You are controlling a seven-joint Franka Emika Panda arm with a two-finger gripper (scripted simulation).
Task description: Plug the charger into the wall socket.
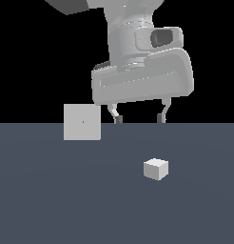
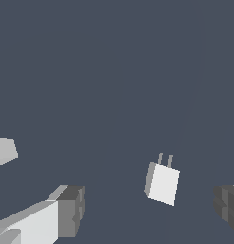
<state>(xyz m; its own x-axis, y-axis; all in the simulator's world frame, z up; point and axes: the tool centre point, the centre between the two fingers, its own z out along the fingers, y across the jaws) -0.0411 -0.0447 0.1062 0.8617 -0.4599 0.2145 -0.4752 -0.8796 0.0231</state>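
Note:
The charger (image 1: pixel 156 169) is a small white-grey cube lying on the dark floor, towards the exterior view's right. In the wrist view the charger (image 2: pixel 162 183) shows two thin prongs on one side. The wall socket (image 1: pixel 82 122) is a flat upright light-grey square panel with a tiny dark dot at its centre, at the exterior view's left. A pale edge of it shows in the wrist view (image 2: pixel 4 151). My gripper (image 1: pixel 139 118) is open and empty, high above the floor, above and behind the charger. In the wrist view the charger lies between my fingertips (image 2: pixel 71 209).
The dark grey-blue floor (image 1: pixel 52 200) spreads across the lower half of the exterior view under a black background. Nothing else stands on it.

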